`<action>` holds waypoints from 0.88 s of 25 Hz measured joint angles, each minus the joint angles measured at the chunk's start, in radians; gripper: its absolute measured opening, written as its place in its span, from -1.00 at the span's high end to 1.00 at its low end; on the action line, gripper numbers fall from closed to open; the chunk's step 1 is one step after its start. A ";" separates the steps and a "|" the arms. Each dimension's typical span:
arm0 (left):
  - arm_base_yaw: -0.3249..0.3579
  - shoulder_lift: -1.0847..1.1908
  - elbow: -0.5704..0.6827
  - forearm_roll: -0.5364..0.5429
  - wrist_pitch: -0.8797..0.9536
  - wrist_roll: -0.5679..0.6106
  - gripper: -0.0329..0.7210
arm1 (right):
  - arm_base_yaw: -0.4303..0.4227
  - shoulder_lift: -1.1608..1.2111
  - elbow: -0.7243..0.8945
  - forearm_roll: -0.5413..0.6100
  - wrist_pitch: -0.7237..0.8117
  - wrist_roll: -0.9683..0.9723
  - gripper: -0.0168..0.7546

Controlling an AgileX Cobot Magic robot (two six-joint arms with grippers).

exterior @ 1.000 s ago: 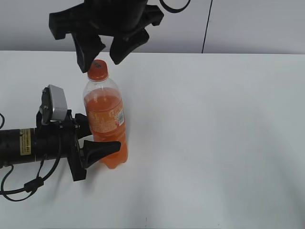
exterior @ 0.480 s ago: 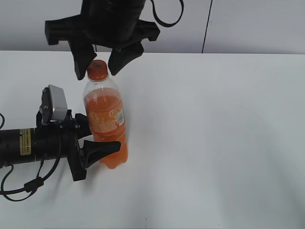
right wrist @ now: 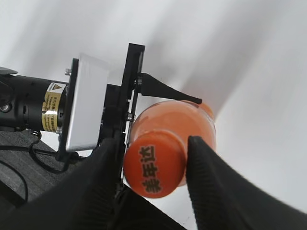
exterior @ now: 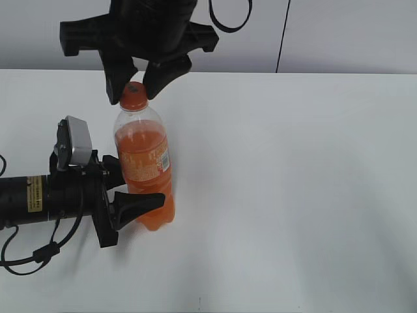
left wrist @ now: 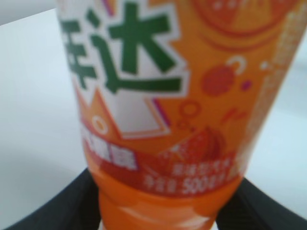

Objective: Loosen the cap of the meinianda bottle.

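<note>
Orange drink is filling a clear bottle (exterior: 144,163) that is standing upright on a white table (exterior: 293,182), left of centre. From the left, the left gripper (exterior: 133,189) is clamping the bottle's lower body between its black fingers (exterior: 138,202). From above, the right gripper (right wrist: 153,165) is straddling the orange cap (exterior: 134,95), its ribbed fingers (right wrist: 208,187) sitting right beside it on both sides; whether they are pinching it is unclear.
</note>
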 joint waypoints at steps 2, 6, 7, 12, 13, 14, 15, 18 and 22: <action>0.000 0.000 0.000 0.000 0.000 0.000 -0.16 | 0.000 0.000 0.000 -0.003 0.000 0.000 0.08; 0.000 0.000 0.000 0.000 0.000 0.000 -0.15 | 0.000 0.000 0.000 -0.008 0.002 -0.002 0.21; 0.000 0.000 0.000 0.000 0.000 0.000 -0.15 | 0.000 0.000 0.000 -0.008 0.002 -0.002 0.21; 0.000 0.000 0.000 0.000 0.001 0.000 -0.15 | 0.000 0.000 0.000 -0.008 0.002 -0.043 0.21; 0.000 0.000 0.000 0.000 0.001 0.000 -0.15 | 0.000 0.000 0.000 -0.007 0.002 -0.070 0.22; 0.000 0.000 0.000 0.000 0.001 0.000 -0.15 | 0.000 0.000 0.000 -0.005 0.002 -0.114 0.22; 0.000 0.000 0.000 0.000 0.001 0.000 -0.15 | 0.000 0.000 0.000 -0.002 0.002 -0.162 0.22; 0.000 0.000 0.000 0.001 0.001 0.001 -0.15 | 0.000 0.000 0.000 0.003 0.002 -0.377 0.23; 0.000 0.000 0.000 0.002 0.001 0.003 -0.15 | 0.000 0.000 0.000 -0.003 0.004 -0.639 0.24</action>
